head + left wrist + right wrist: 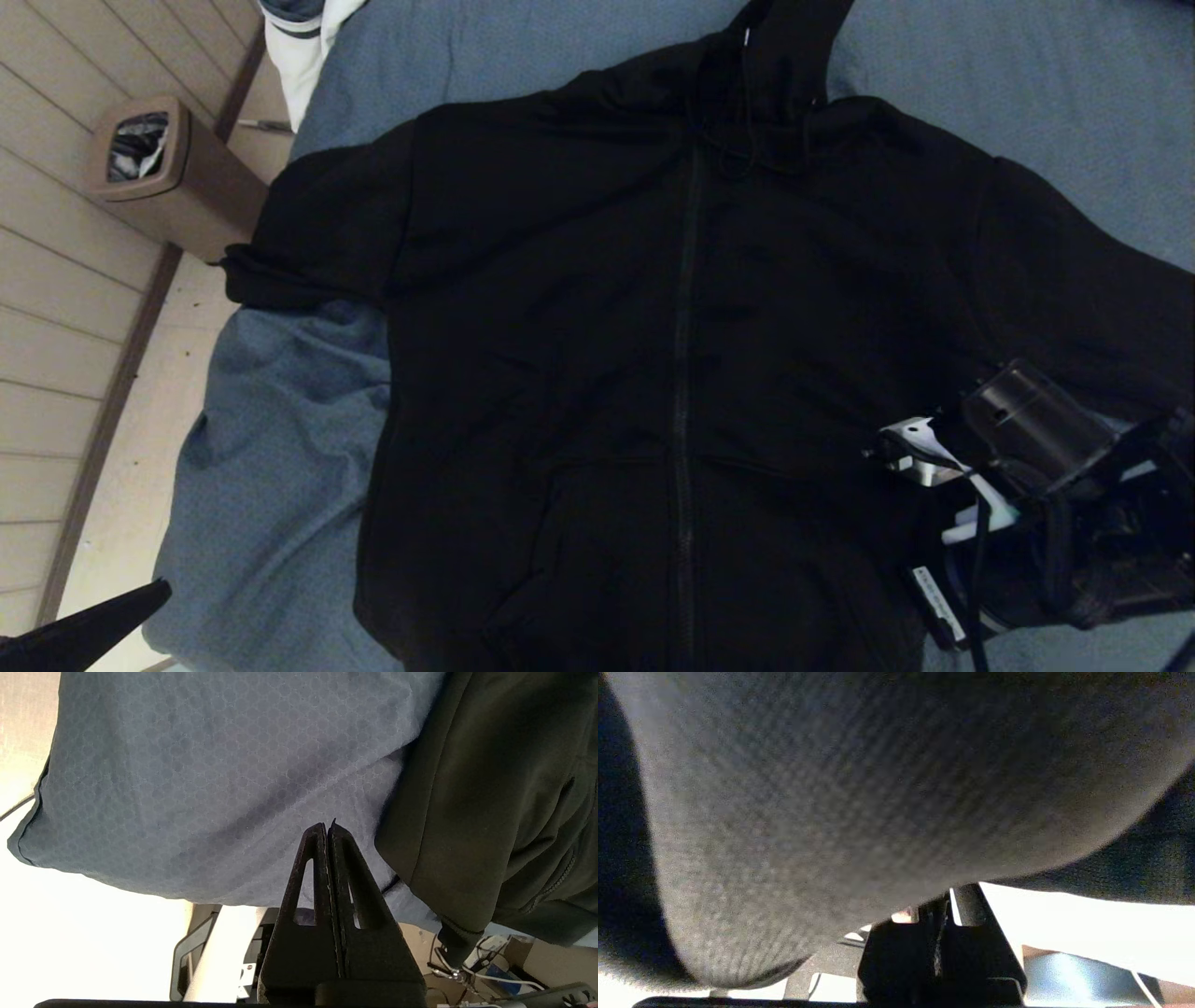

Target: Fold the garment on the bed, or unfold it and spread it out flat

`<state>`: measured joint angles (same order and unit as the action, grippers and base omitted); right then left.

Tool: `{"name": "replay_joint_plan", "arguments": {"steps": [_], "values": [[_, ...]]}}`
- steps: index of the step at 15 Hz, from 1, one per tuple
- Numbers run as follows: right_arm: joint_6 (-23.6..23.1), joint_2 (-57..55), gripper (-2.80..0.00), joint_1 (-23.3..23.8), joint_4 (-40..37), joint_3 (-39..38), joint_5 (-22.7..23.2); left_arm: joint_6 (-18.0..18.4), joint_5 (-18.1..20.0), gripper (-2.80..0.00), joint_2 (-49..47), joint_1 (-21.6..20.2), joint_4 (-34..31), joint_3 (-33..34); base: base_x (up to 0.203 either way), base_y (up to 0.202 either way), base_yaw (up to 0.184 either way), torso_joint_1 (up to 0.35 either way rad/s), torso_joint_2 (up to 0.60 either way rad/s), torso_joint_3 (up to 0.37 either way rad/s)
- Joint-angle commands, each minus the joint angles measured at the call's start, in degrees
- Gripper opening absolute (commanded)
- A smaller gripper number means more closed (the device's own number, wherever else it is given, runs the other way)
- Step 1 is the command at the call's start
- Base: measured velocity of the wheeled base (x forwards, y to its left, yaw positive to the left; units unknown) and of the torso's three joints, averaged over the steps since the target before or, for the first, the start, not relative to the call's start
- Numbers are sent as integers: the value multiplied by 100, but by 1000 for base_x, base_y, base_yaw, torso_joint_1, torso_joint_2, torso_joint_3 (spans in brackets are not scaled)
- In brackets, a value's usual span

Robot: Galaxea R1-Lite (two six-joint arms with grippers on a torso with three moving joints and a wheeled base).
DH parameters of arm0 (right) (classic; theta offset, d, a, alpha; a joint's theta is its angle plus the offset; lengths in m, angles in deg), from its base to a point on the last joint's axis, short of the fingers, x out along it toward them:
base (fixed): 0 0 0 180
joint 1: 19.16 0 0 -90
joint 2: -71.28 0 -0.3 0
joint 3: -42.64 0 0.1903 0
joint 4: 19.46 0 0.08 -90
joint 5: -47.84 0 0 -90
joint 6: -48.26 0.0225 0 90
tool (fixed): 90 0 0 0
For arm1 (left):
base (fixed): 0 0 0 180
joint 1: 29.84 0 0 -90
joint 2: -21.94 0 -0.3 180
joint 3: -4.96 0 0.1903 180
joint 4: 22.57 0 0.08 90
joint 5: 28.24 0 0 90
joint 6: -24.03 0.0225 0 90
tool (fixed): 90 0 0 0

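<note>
Black zip-front hooded garment (597,373) lying front-up and spread on the blue-grey fabric bed (280,485), the right hand (896,457) clamped on its cloth.

The garment's hood points toward the far side of the bed, its zipper runs down the middle, one sleeve reaches the bed's left edge and the other runs off to the right. The right hand sits at the garment's lower right side; in the right wrist view its fingers (941,933) are pressed together on a fold of dark knit fabric that fills the view. The left hand (327,828) hangs off the near left corner of the bed, fingers pressed together and holding nothing, with a strip of bare bed between it and the garment. A brown waste bin (177,177) stands on the floor to the left.
</note>
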<state>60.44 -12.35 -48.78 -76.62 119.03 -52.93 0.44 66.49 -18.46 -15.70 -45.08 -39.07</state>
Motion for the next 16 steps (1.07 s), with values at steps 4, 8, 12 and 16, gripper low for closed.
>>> {"name": "replay_joint_plan", "arguments": {"steps": [4,8,12,16], "values": [[-42,514,-280,179,-303,294,-220,-14,2,-280,23,1,38,54,0,0,0,0,0,0],[-172,1087,-280,376,-2009,754,-266,-14,205,-280,16,1,38,68,0,0,0,0,0,0],[-330,1382,-280,384,-3155,917,-494,-14,239,-280,-33,1,38,80,0,0,0,0,0,0],[-498,1437,-280,336,-3593,743,-478,-5,248,-280,-38,1,47,124,0,0,0,0,0,0]]}}
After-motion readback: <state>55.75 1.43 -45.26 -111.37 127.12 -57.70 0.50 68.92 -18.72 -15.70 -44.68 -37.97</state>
